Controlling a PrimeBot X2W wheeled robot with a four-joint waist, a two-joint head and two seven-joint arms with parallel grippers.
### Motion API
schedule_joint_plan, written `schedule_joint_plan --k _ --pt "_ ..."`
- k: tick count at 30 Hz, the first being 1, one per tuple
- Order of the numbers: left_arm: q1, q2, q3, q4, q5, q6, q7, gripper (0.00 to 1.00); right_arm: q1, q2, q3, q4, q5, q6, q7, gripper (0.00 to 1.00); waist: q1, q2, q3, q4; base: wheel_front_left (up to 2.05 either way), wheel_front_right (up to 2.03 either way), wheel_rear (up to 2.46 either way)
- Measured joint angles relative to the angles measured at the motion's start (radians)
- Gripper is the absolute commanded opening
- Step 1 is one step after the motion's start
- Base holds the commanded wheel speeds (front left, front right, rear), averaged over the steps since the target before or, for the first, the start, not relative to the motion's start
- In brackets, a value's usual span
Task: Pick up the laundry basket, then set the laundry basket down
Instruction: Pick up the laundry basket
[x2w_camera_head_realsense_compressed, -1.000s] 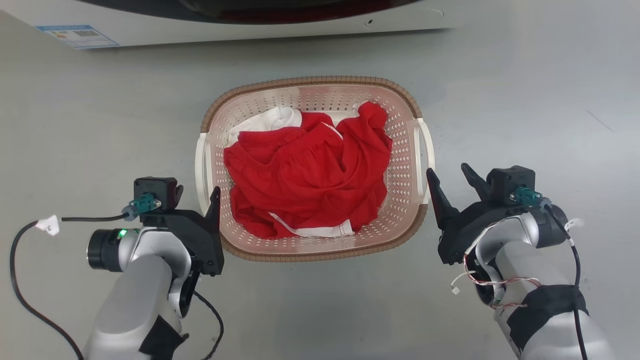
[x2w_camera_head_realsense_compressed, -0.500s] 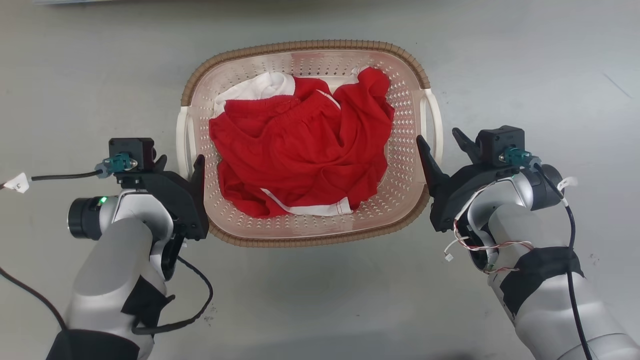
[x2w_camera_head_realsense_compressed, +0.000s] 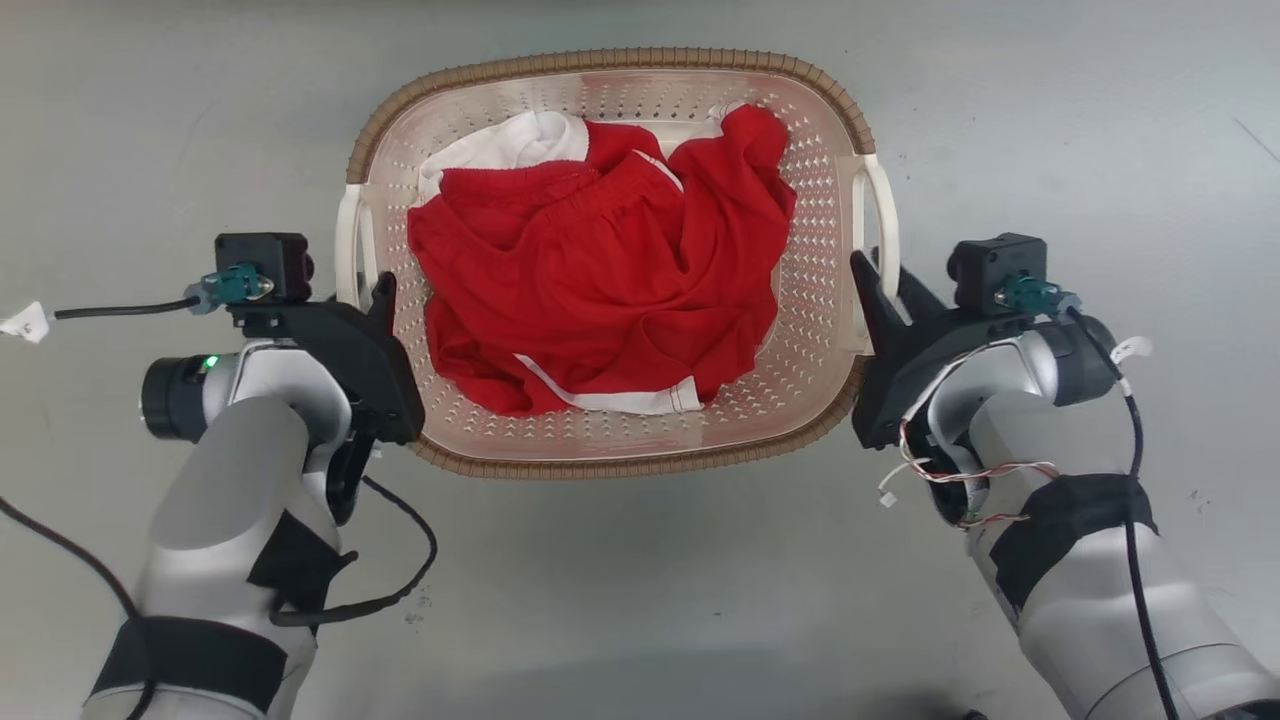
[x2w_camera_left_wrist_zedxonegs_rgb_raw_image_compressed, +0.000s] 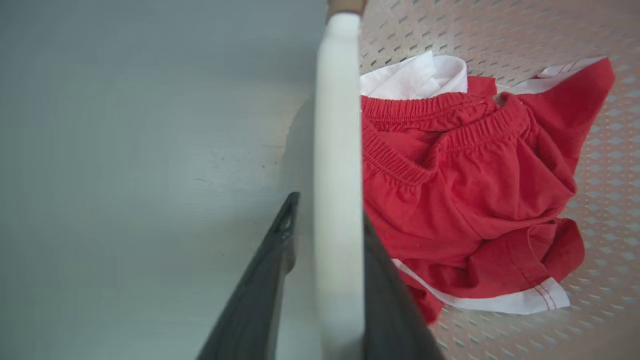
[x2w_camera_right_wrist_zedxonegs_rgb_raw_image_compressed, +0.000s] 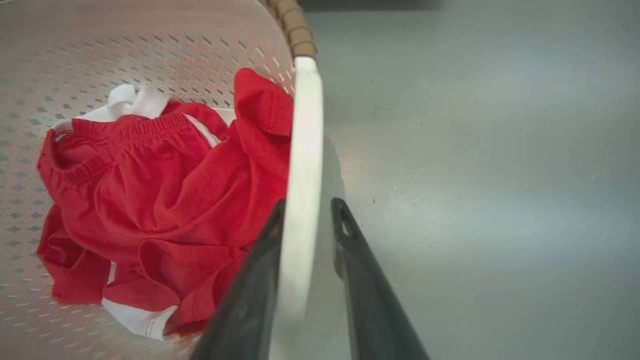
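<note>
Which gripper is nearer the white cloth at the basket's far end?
Left. The left gripper straddles the handle nearest the white cloth; the right gripper straddles the opposite handle, across the red garment.

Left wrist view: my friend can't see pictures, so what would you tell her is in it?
The white handle of the laundry basket runs up between the two dark fingers of the left tool, with a small gap beside it. Red shorts with white trim lie inside on the right; grey floor is on the left.
</note>
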Motion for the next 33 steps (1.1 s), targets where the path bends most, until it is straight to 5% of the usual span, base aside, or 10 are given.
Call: schedule_joint_plan --k 16,33 --pt "-0.04 -0.033 -0.01 0.09 0.0 -0.005 -0.031 0.0 -0.019 0.02 0.033 0.053 0.053 0.01 -0.018 0.0 0.0001 0.0 -0.012 0.011 0.0 0.0 0.0" --pt "0.026 -0.078 -0.007 0.176 -0.019 -0.007 -0.065 0.0 0.024 0.029 0.046 0.179 0.074 0.033 -0.03 0.0 0.0001 0.0 -0.165 0.034 0.0 0.0 0.0"
